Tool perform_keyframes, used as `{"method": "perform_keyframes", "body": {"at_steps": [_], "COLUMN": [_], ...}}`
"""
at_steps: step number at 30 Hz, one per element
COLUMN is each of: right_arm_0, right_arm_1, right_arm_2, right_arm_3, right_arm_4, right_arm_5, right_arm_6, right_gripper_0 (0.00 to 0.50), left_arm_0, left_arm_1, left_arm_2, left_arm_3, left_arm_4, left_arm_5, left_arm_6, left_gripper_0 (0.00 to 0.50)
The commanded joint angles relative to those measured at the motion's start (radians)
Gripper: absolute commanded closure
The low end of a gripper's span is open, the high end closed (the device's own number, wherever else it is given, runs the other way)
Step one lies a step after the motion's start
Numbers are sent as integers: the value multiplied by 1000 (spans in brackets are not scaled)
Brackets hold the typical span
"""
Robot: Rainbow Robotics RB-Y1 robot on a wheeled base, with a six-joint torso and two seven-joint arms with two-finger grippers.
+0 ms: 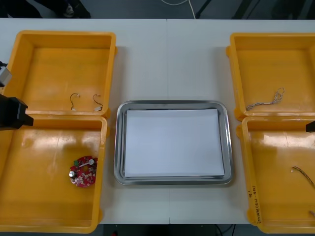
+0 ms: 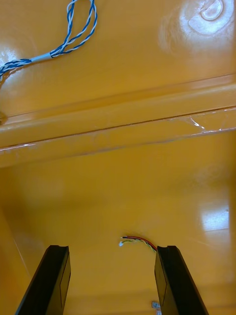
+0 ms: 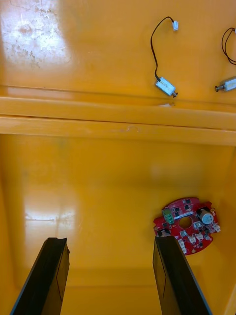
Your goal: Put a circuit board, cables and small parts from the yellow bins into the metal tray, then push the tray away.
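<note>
**A:** Where is the round red circuit board (image 1: 83, 171)?

**B:** It lies flat on the floor of the near-left yellow plastic bin (image 1: 44, 206), on the side towards the tray. The left gripper (image 3: 110, 241) hangs over that bin. Its fingers are spread wide and hold nothing, and the board sits just beside one fingertip.

**A:** And the tray?

**B:** The shiny rectangular metal tray (image 1: 119, 147), white inside, rests mid-table between the bins.

**A:** What else is there?

**B:** Two thin black cables (image 1: 75, 101) with small metal parts (image 3: 166, 86) lie in the far-left yellow bin (image 1: 44, 64). A twisted blue and white cable (image 1: 266, 101) lies in the far-right yellow bin (image 1: 266, 54). The right gripper (image 2: 113, 248) is over the near-right yellow bin (image 1: 275, 196) with its fingers apart and empty. A thin red and yellow cable (image 2: 137, 241) lies on the bin floor between them.
</note>
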Motion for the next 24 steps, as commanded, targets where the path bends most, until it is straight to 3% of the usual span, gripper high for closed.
{"method": "perform_keyframes", "body": {"at_steps": [1, 7, 14, 24], "right_arm_0": [1, 1, -23, -3], "right_arm_1": [-49, -49, -81, -87], "right_arm_2": [-31, -31, -34, -31], "right_arm_3": [-10, -10, -27, -29], "right_arm_4": [-7, -7, 9, 2], "right_arm_5": [-7, -7, -99, -102], "right_arm_6": [48, 48, 45, 68], "right_gripper_0": [0, 0, 0, 0], "left_arm_0": [59, 45, 31, 30], "left_arm_1": [-9, -8, -8, -26], "left_arm_2": [11, 13, 13, 13], "left_arm_3": [-11, -13, -14, -34], "left_arm_4": [3, -3, -12, -43], "left_arm_5": [6, 6, 6, 6], "left_arm_6": [-79, -76, -59, -21], "left_gripper_0": [0, 0, 0, 0]}}
